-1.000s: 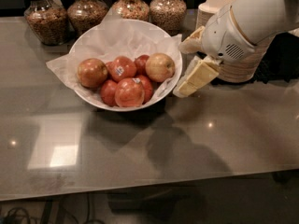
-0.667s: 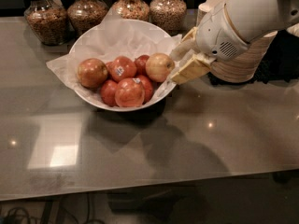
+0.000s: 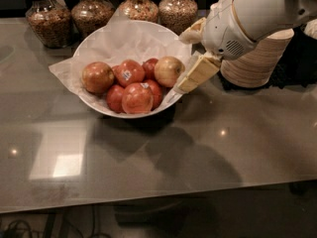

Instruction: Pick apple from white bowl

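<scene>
The white bowl (image 3: pixel 94 46), wide and lined with crumpled white paper, stands at the back middle of the grey table. The apple (image 3: pixel 167 70), pale yellowish with a light blush, lies at the bowl's right side against the rim. My gripper (image 3: pixel 184 61) is open at the bowl's right rim, just right of the apple. One finger (image 3: pixel 194 29) is behind the apple's level and the other finger (image 3: pixel 197 74) reaches down over the rim in front. Neither finger clearly touches the apple. The gripper holds nothing.
Red apples with white stickers (image 3: pixel 130 72) and an orange-red apple (image 3: pixel 97 77) fill the rest of the bowl. Several glass jars of grains (image 3: pixel 48 21) line the back edge. A stack of paper bowls (image 3: pixel 257 58) stands right of the gripper, behind my arm.
My gripper has moved left from beside the bowl to its right rim, close to the pale apple. The apples and bowl have not moved.
</scene>
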Controlling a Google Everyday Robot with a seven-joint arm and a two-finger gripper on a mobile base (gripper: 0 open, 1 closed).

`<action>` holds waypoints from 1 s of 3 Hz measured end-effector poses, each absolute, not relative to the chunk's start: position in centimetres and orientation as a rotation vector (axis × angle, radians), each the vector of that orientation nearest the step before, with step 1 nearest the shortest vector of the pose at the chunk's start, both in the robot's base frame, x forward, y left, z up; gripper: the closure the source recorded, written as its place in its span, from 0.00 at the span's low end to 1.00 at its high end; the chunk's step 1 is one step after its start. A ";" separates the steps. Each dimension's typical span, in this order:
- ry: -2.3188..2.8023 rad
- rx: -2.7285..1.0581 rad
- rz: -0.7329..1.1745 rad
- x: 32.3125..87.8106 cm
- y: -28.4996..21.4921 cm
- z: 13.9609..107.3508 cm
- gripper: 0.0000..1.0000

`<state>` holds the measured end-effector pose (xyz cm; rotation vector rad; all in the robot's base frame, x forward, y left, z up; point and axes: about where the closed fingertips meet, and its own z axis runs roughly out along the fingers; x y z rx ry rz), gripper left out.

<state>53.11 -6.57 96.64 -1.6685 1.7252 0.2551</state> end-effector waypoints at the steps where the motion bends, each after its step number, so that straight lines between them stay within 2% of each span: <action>1: 1.708 -1.684 0.257 53.9 -5.8 96.2 0.13; 2: 1.695 -1.708 0.265 55.2 -4.5 95.5 0.26; 3: 1.704 -1.709 0.256 55.7 -4.4 95.1 0.25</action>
